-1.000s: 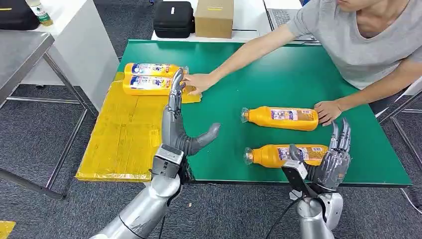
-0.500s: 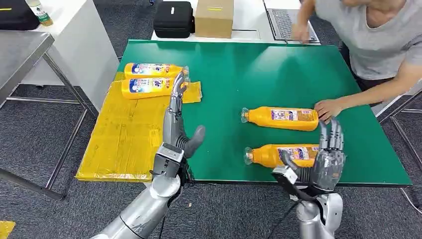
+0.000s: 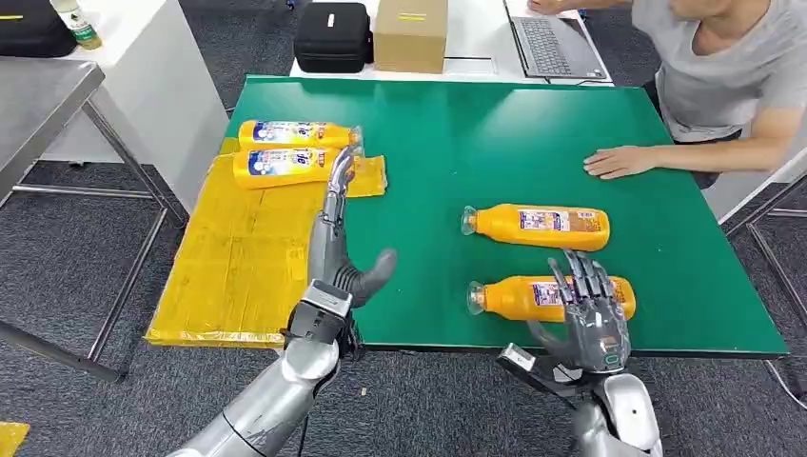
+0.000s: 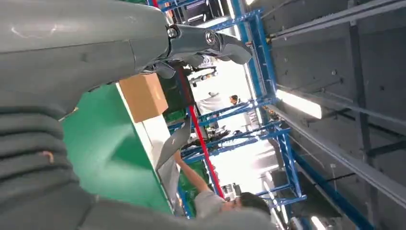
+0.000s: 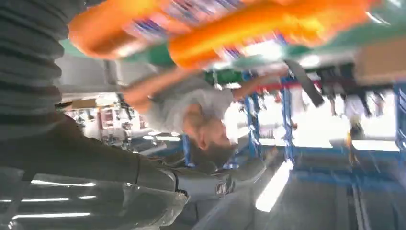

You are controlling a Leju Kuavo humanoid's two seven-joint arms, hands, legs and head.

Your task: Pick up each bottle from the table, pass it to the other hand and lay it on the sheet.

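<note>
Two orange bottles lie side by side on the far end of the yellow sheet [image 3: 238,257]: the far sheet bottle [image 3: 295,132] and the near sheet bottle [image 3: 290,164]. Two more lie on the green table [image 3: 476,133] at the right: the far table bottle [image 3: 538,226] and the near table bottle [image 3: 533,296], also seen as orange blurs [image 5: 230,24] in the right wrist view. My left hand [image 3: 335,238] stands upright over the sheet's right edge, fingers straight, holding nothing. My right hand [image 3: 588,319] hovers open at the table's front edge, fingers spread just in front of the near table bottle.
A person sits at the far right, one hand [image 3: 619,162] flat on the table, the other at a laptop [image 3: 557,43]. A black case [image 3: 331,36] and a cardboard box [image 3: 409,33] stand behind the table. A white cabinet [image 3: 143,76] stands at the left.
The person drew both hands back, one from the sheet bottles to the laptop, the other from the far table bottle. My right hand swung left toward the near table bottle.
</note>
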